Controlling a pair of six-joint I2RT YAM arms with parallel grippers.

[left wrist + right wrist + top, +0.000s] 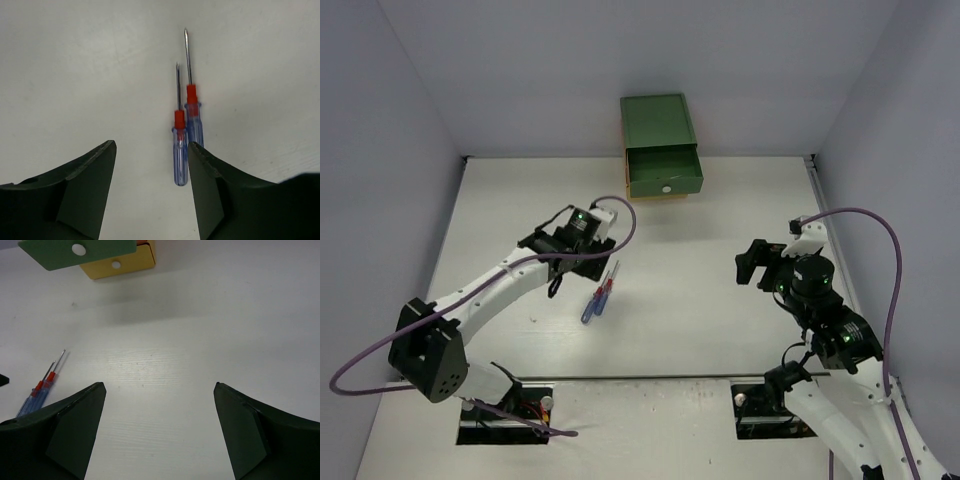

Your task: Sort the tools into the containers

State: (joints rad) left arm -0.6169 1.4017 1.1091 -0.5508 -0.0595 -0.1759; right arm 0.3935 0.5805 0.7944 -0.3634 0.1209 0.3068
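Two thin screwdrivers point(601, 294) with clear blue handles and red collars lie side by side on the white table, tips pointing towards the back. In the left wrist view they point(180, 150) lie just inside the right finger point(205, 185). My left gripper point(563, 270) is open and empty, hovering over their handle ends point(151, 146). The cabinet point(658, 120) stands at the back centre, its green drawer point(663, 170) pulled out, showing nothing inside. The yellow drawer point(120, 265) sits below it. My right gripper point(751, 262) is open and empty over bare table point(159, 386).
Grey walls enclose the table on the left, back and right. The screwdrivers also show at the left edge of the right wrist view point(41, 389). The green drawer front point(80, 249) with its white knob juts out over the yellow one.
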